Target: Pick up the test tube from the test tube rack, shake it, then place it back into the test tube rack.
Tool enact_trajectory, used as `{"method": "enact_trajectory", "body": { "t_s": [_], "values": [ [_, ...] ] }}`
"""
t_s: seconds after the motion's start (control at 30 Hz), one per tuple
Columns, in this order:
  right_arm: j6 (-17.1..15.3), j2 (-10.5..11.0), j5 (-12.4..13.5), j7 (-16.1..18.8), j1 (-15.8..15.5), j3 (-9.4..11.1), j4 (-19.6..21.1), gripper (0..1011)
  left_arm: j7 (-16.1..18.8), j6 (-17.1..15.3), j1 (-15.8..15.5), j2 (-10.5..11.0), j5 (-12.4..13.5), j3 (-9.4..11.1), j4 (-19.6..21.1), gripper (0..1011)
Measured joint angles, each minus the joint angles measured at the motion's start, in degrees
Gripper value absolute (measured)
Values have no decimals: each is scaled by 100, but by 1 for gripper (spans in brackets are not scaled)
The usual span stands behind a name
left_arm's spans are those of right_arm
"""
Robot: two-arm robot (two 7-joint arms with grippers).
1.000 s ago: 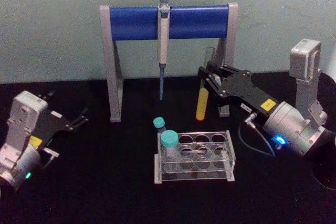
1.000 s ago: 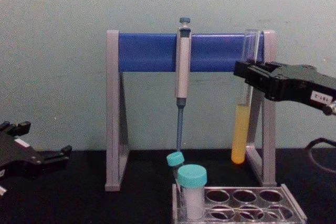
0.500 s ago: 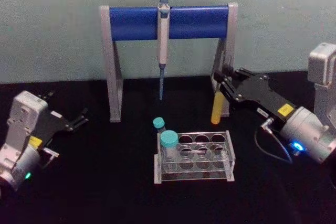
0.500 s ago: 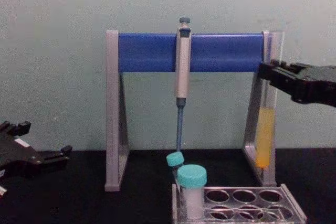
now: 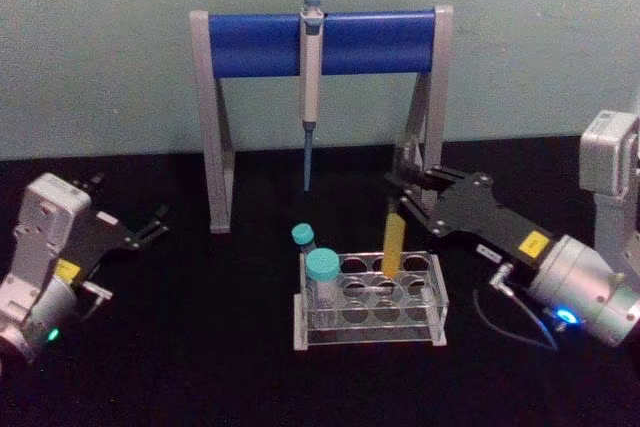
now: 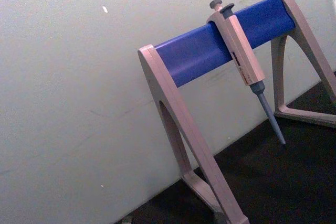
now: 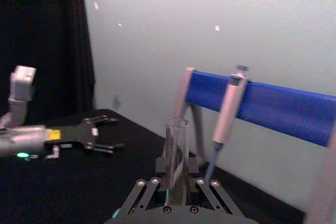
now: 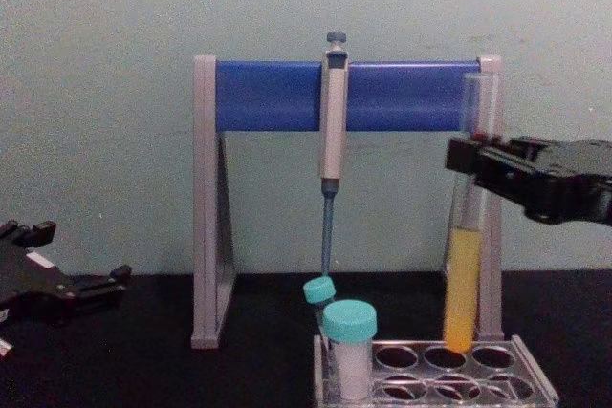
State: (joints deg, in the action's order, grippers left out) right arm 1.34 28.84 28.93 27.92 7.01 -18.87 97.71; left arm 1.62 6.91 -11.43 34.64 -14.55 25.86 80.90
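Two fingers of the right gripper [image 5: 401, 194] clamp the test tube [image 8: 463, 279], yellow end at the test tube rack [image 5: 368, 338]'s back row; left gripper [image 5: 152, 228] lies open by the table [image 5: 200, 372]'s left edge.

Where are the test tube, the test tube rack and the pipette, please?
test tube [image 8: 462, 284]: chest view, yellow liquid
test tube rack [image 5: 385, 325]: head view, front wall
pipette [image 5: 311, 67]: head view, grey body
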Motion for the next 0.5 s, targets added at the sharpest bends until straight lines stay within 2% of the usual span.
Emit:
{"method": "enact_trajectory", "body": {
  "t_s": [0.27,0.5],
  "values": [
    [87,-250,102,172,357,-293,-337,229,0,0,0,0,0,0,0,1001],
    [218,-453,96,136,669,-385,-715,228,0,0,0,0,0,0,0,1001]
  ]
}}
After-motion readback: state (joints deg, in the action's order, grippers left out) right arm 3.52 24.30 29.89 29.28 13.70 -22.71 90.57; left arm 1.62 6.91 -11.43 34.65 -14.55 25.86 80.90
